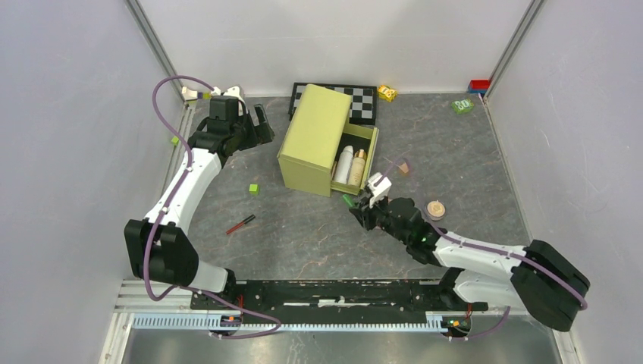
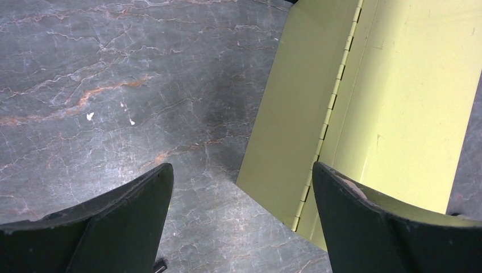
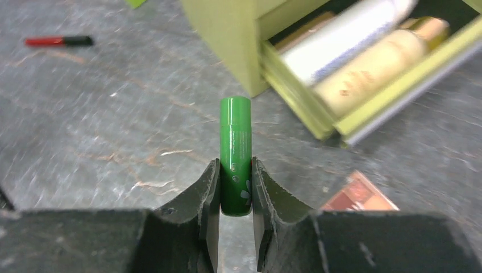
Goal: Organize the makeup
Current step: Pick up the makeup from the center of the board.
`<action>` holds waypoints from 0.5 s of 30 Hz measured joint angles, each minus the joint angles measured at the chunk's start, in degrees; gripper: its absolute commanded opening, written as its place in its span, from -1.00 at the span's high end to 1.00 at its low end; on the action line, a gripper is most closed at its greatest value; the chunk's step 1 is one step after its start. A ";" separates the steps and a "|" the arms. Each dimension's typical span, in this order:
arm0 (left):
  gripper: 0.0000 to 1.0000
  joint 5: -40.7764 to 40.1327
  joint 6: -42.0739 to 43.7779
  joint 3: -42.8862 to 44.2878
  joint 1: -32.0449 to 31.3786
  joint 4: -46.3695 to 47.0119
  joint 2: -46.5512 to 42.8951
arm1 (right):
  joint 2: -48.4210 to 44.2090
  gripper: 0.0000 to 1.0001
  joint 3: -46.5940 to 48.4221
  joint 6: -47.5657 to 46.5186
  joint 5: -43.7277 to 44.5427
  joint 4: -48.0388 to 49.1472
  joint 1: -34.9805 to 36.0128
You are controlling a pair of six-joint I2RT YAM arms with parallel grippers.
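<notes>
My right gripper [image 3: 235,166] is shut on a green tube [image 3: 236,142], which sticks out forward from between the fingers, in front of the open drawer [image 3: 347,122] of a yellow-green box [image 1: 315,140]. A white bottle [image 1: 344,164] and a beige gold-capped bottle [image 1: 357,168] lie in that drawer. A pink-brown eyeshadow palette [image 3: 359,196] lies on the table just right of my right fingers. A red pencil [image 1: 240,224] lies at left centre and a round peach compact [image 1: 435,208] beside my right arm. My left gripper [image 2: 241,173] hangs open, with nothing in it, at the box's far left corner.
A chequered board [image 1: 364,102] lies behind the box. A small green cube [image 1: 253,188] sits left of the box and a wooden cube [image 1: 404,167] to its right. Small coloured pieces [image 1: 462,106] lie at the back right. Walls close in the table on three sides.
</notes>
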 measured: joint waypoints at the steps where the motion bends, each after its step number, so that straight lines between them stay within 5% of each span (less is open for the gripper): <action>1: -0.94 0.00 0.00 0.00 0.00 0.00 0.00 | -1.40 0.74 0.09 0.55 0.48 -1.01 -1.09; 6: -0.94 0.00 0.00 -0.61 0.00 0.07 -0.20 | -0.09 0.76 4.55 4.52 2.91 -8.17 -9.09; 15: -0.94 -0.31 0.00 -6.78 0.00 -1.09 -5.55 | 19.06 0.74 28.15 12.24 3.39 -14.73 -14.45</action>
